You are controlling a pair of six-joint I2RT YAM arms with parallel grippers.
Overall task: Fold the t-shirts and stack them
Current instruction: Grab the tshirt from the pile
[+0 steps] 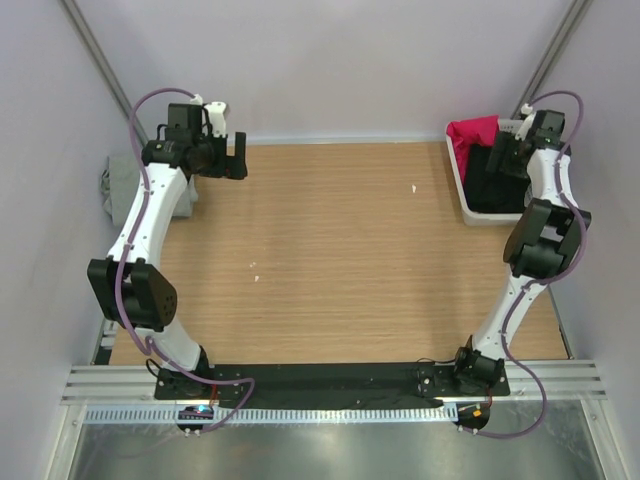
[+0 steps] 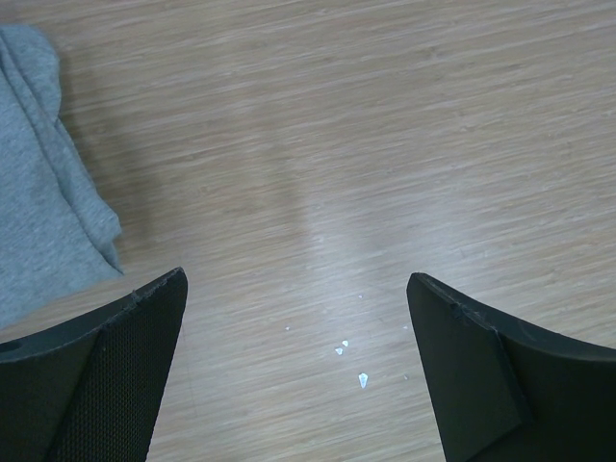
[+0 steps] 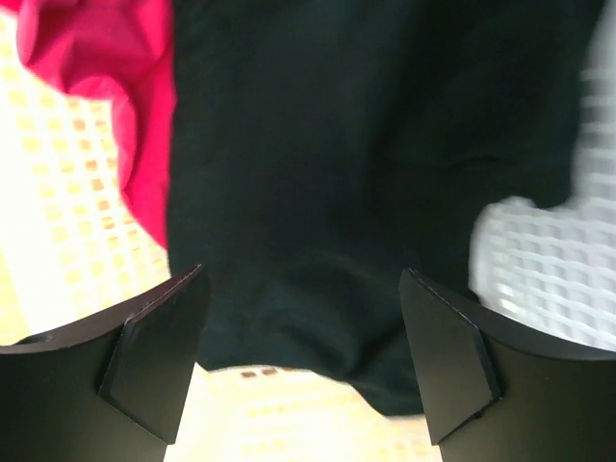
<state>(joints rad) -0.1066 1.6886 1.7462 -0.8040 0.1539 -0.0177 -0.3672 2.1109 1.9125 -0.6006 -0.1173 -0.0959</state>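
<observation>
Right pincer (image 3: 303, 281), jaws wide apart and empty, hangs over the black t-shirt (image 3: 337, 144) in the basket (image 3: 549, 265) at the table's 2 o'clock, magenta t-shirt (image 3: 96, 58) at its 10; I'd drop straight down and pinch only black cloth, clear of mesh.

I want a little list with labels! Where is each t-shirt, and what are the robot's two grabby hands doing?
left gripper: open, holding nothing, over the wooden table
right gripper: open, above the black t-shirt
black t-shirt: lying in the white mesh basket at the table's far right corner
magenta-red t-shirt: in the same basket, beside the black one
grey t-shirt: at the table's far left edge, near the left gripper, not touched
</observation>
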